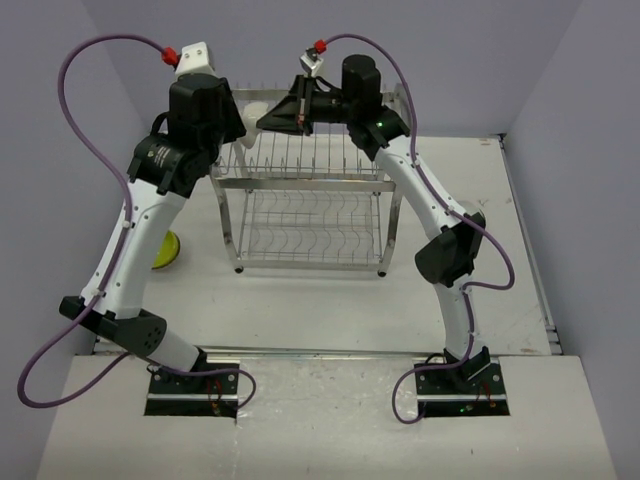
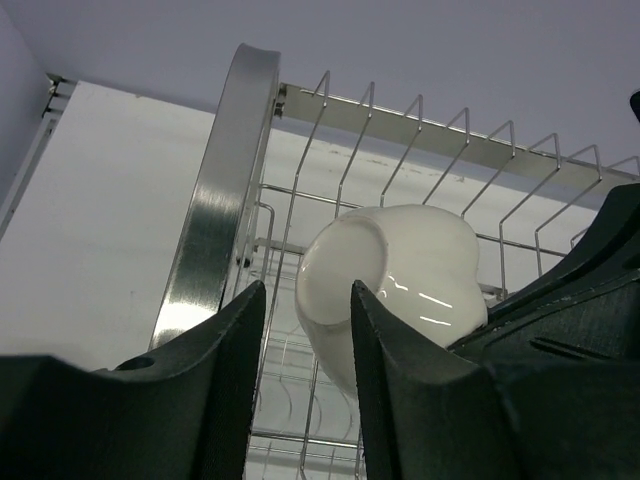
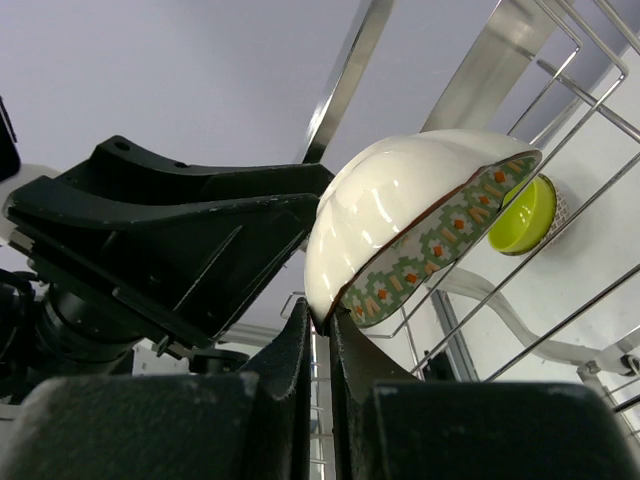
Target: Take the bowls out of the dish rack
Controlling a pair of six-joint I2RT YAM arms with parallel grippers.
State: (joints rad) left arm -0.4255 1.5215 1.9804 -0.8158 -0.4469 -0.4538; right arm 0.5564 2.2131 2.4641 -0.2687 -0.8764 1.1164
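**Both arms up at the top tier**

The right hand (image 3: pixel 325 318) pinched the rim of a glossy round bowl (image 3: pixel 400 200), white on one face and with a green and orange pattern on the other, at the upper tier of the chrome wire dish rack (image 1: pixel 310 215). The left hand (image 2: pixel 308 292) was spread, and the white face of the same bowl was just beyond its fingers (image 2: pixel 210 380). A lime green bowl (image 1: pixel 165 252) lay on the white desk (image 1: pixel 300 310), at 9 o'clock from the rack.

We see a white counter (image 1: pixel 300 300) boxed in by plain lavender-grey walls (image 1: pixel 560 60) at the left, far and right sides, with a thin metal strip (image 1: pixel 330 351) running along its near edge.
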